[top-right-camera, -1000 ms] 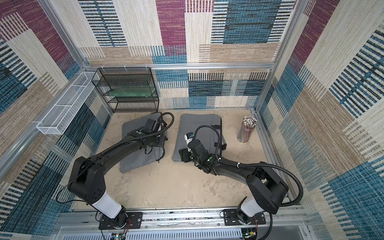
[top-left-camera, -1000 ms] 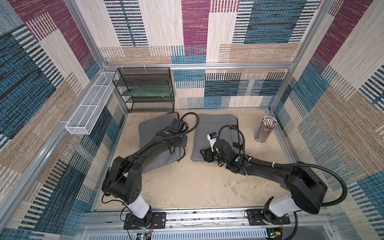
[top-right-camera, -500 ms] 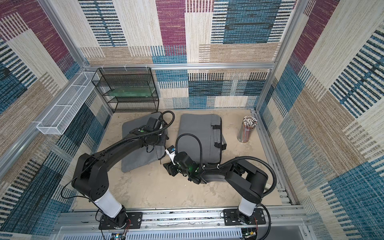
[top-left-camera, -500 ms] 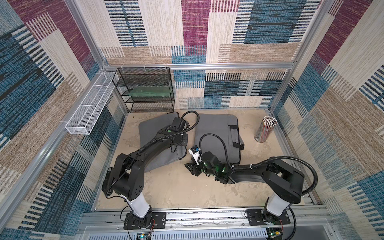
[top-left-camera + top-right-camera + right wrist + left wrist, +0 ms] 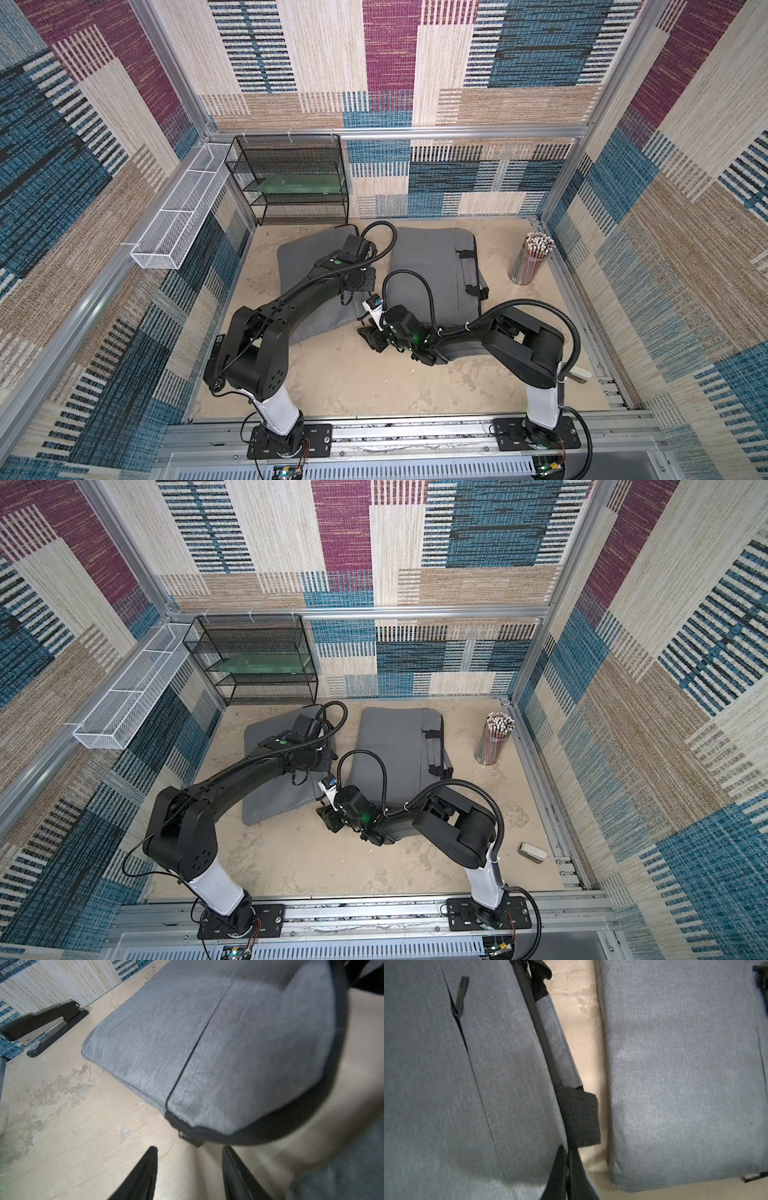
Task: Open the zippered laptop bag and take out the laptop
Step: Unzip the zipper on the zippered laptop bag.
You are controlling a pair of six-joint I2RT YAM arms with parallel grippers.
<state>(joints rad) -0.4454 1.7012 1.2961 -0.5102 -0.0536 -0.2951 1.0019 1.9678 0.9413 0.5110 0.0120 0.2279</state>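
With 12 o'clock taken as the far wall in both top views, the grey laptop bag (image 5: 299, 257) (image 5: 278, 798) lies flat on the sandy bench (image 5: 332, 374), at about 10 o'clock from the bench's middle and turned slightly out of square. A second bag (image 5: 432, 266) (image 5: 395, 737) of the same grey cloth lies just beside it at about 1 o'clock, with a strip of bare bench between them.

The left arm reaches over the laptop bag to its 3 o'clock edge. In the left wrist view the left claw (image 5: 568, 1153) has its jaws together, tips down against that edge, right by a black webbing strap (image 5: 577, 1118). Whether any cloth is pinched between them I cannot tell.

The right arm is folded low across the near end of the second bag, and the right claw (image 5: 368, 332) (image 5: 189, 1147) sits at the laptop bag's 5 o'clock corner. Its jaws stand apart with nothing between them. In the right wrist view the small zipper pull (image 5: 184, 1135) hangs off the black zipper band at that corner, just ahead of the fingertips and not gripped.

A black stapler (image 5: 45, 1024) rests on the bench beyond the bag, by the wall. A cup of pencils (image 5: 530, 262) stands at 2 o'clock, and a black wire rack (image 5: 291, 183) at 11 o'clock against the far wall.
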